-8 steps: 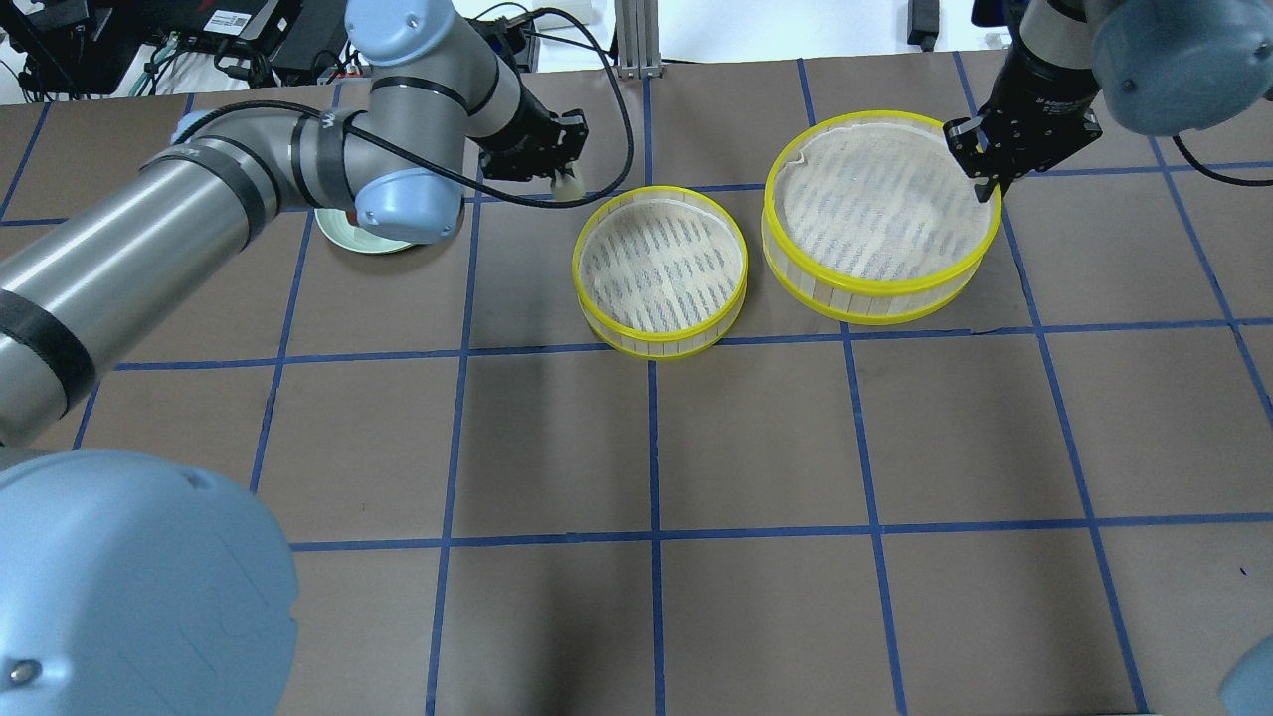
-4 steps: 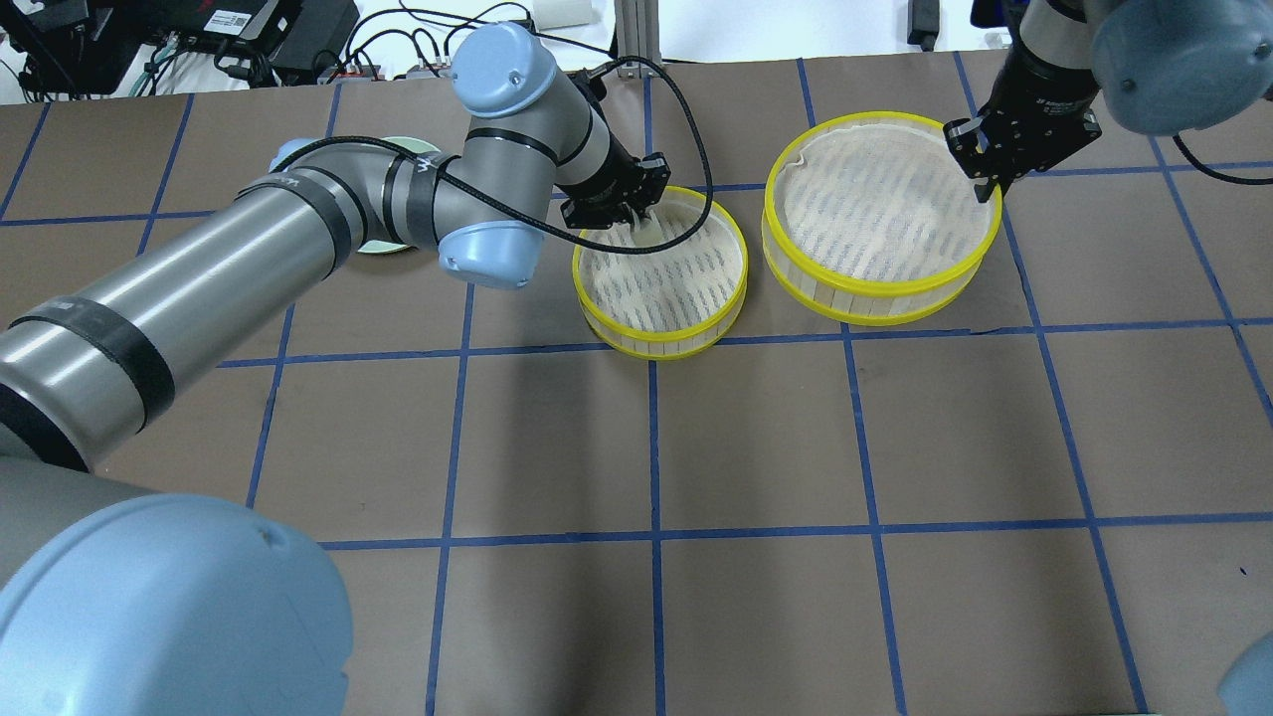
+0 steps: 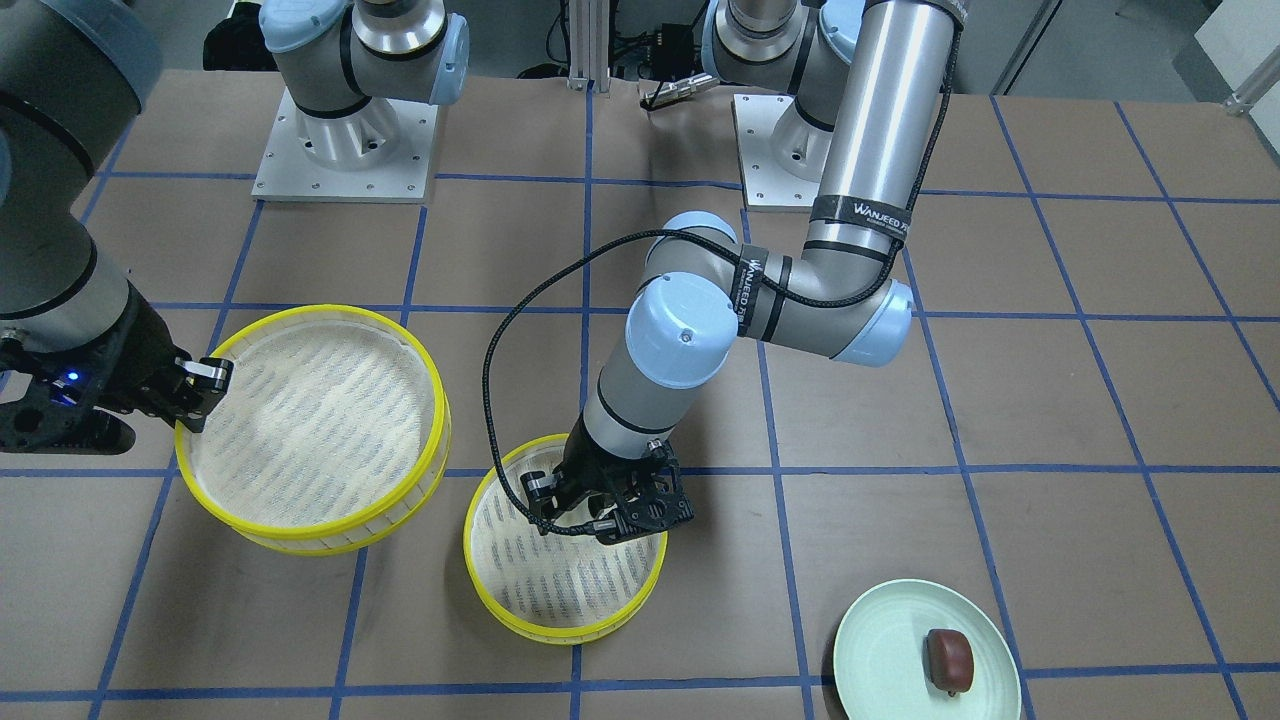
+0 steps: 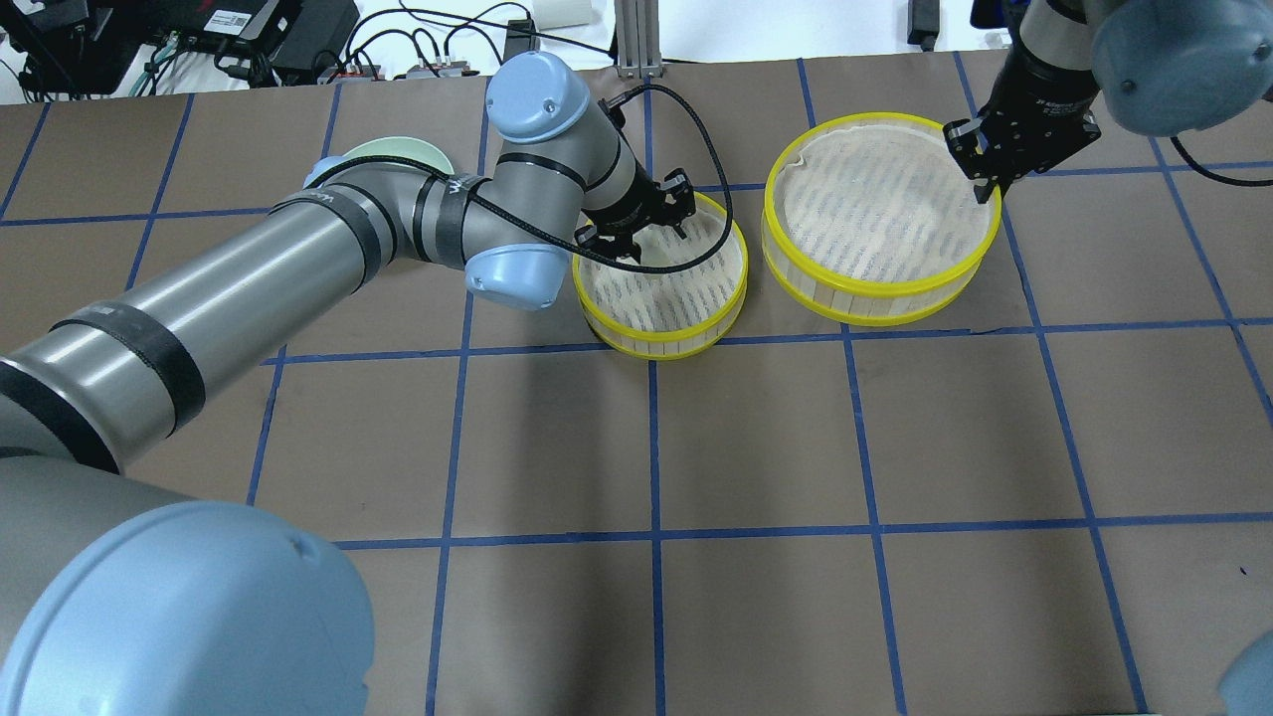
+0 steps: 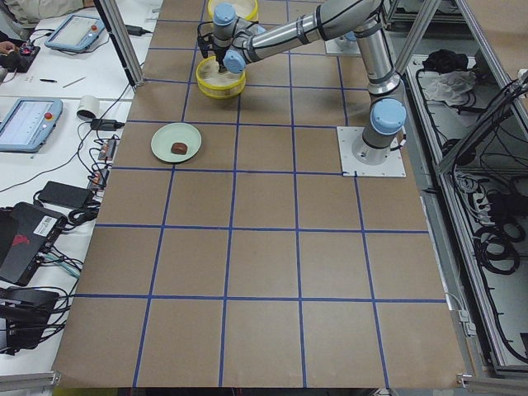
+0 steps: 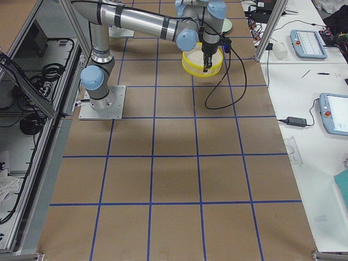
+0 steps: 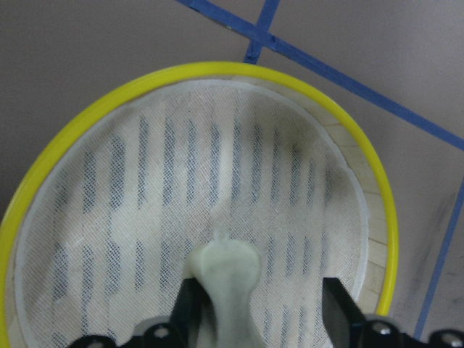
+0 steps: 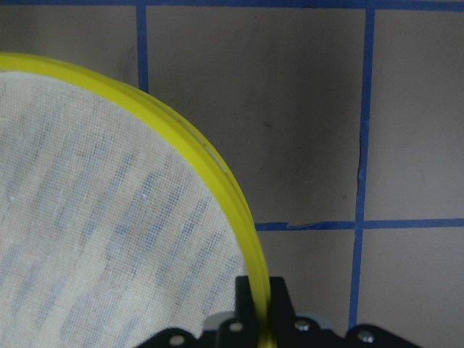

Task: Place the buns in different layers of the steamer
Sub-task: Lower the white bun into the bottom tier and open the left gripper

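Two trays, one on the bench (image 4: 756, 438) and one held above it by the right arm, are close together yet apart, with a narrow strip of brown surface between their yellow rims. The left arm (image 4: 298, 249) reaches over the small tray (image 4: 661, 343) and its jaws hang inside the ring of that rim. In the wrist view the rim curves round ahead of them and to both sides, with mesh showing between it and the fingers. The left jaws stand apart. The white bun (image 7: 225, 279) sits between them against one finger, with a gap of mesh before the other, so they no longer pinch it. Whether it lies flat on the mesh cannot be told. A black cable (image 3: 486, 390) loops from the left arm out past the small tray's edge. The right arm (image 4: 1044, 60) comes down at the outer edge of the large tray (image 4: 875, 301), on the side away from the small one. Its jaws are closed on the yellow rim, one finger inside the tray and one outside. The mesh of this tray spreads from the right jaws towards the left jaws. There are two buns. The brown bun (image 3: 949, 659) lies on a single green plate (image 3: 885, 640), well off to the left of the left jaws and far from the right ones.
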{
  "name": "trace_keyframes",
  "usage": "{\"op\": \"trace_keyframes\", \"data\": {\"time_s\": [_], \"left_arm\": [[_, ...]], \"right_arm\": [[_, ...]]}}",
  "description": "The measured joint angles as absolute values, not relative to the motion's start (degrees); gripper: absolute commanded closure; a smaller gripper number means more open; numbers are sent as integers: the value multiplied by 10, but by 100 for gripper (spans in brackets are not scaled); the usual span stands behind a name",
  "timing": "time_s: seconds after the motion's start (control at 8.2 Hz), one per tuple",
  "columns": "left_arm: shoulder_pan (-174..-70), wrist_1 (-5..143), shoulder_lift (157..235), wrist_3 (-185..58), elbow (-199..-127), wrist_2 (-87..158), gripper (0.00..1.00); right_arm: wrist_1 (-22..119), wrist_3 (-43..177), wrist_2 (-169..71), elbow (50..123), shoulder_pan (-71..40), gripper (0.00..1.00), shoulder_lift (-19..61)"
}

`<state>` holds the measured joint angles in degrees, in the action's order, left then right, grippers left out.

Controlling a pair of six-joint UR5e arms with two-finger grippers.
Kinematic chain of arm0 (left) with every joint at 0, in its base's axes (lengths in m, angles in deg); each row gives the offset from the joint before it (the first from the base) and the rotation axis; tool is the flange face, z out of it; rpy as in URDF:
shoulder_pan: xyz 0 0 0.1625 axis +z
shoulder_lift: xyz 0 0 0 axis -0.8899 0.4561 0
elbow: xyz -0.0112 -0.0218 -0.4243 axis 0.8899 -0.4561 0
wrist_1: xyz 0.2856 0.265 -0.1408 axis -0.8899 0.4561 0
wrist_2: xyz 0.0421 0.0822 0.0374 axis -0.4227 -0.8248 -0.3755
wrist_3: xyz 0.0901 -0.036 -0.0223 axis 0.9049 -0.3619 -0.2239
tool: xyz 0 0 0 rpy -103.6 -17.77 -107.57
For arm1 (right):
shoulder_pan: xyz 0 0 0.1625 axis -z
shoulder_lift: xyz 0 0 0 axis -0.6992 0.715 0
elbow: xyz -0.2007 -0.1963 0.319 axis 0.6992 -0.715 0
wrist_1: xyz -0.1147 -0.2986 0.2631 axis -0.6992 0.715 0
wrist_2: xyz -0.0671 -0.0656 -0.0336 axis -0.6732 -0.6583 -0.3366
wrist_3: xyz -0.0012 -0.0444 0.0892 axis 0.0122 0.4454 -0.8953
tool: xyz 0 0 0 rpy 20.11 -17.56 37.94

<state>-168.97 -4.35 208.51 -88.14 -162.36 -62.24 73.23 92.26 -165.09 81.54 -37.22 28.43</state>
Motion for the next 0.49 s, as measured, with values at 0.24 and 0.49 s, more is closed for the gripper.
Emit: {"op": "trace_keyframes", "data": {"time_s": [0.24, 0.49], "left_arm": [[-1691, -44, 2080, -885, -1621, -622, 0], [-1689, -43, 2073, -859, -1616, -638, 0]], "right_arm": [[732, 922, -1649, 816, -372, 100, 284], [732, 918, -1647, 816, -372, 100, 285]]}}
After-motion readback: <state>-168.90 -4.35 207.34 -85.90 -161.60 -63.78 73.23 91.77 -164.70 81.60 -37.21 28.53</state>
